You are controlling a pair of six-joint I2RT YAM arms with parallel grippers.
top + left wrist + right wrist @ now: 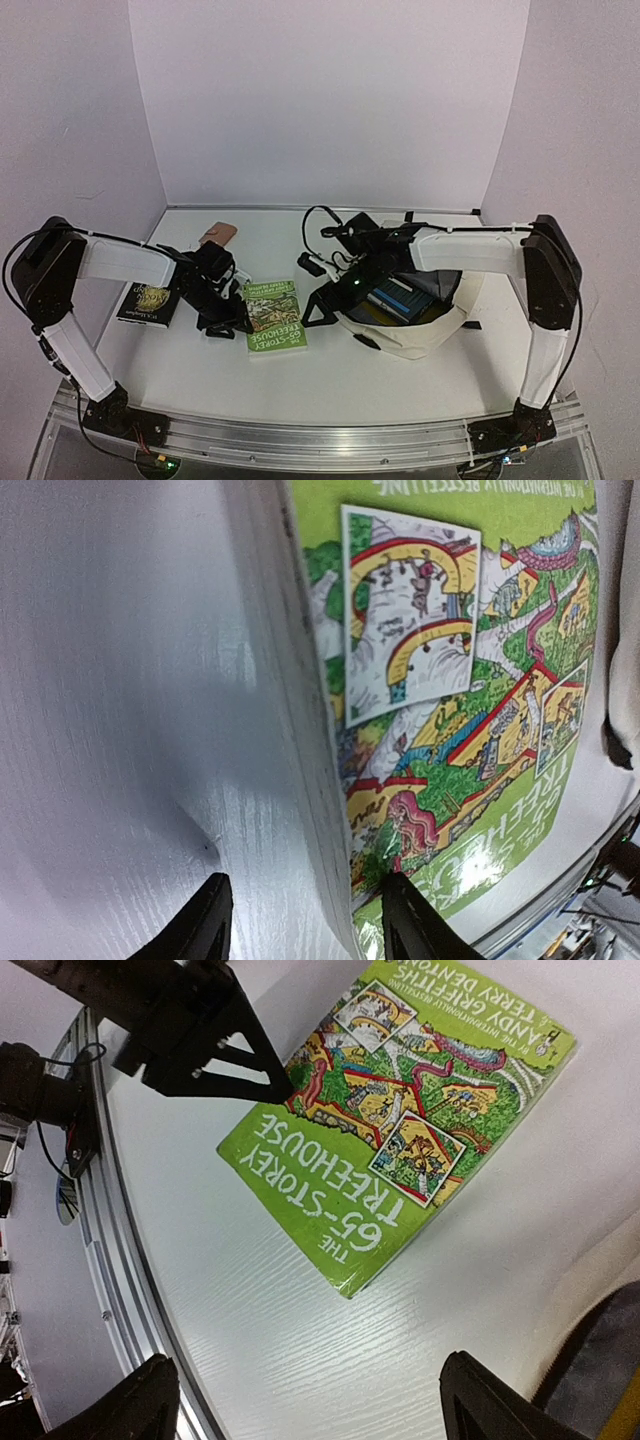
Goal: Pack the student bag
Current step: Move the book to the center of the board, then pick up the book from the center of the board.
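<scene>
The student bag [440, 335], cream fabric, lies open at the right of the table with a blue book [400, 298] and others inside. A green "65-Storey Treehouse" book [275, 315] lies flat to its left. My left gripper [228, 318] is open at the book's left edge. In the left wrist view its gripper [305, 925] straddles the book's page edge [320, 810], one finger on the table side, one over the cover. My right gripper [322, 306] is open and empty between book and bag. In the right wrist view it [320, 1405] hovers over bare table below the book's corner [400, 1110].
A dark book [148, 303] lies at the far left of the table and a small tan object [218, 236] at the back. The left gripper [200, 1040] shows in the right wrist view; the bag's edge [605, 1360] at its lower right. The metal rail [320, 435] runs along the near edge.
</scene>
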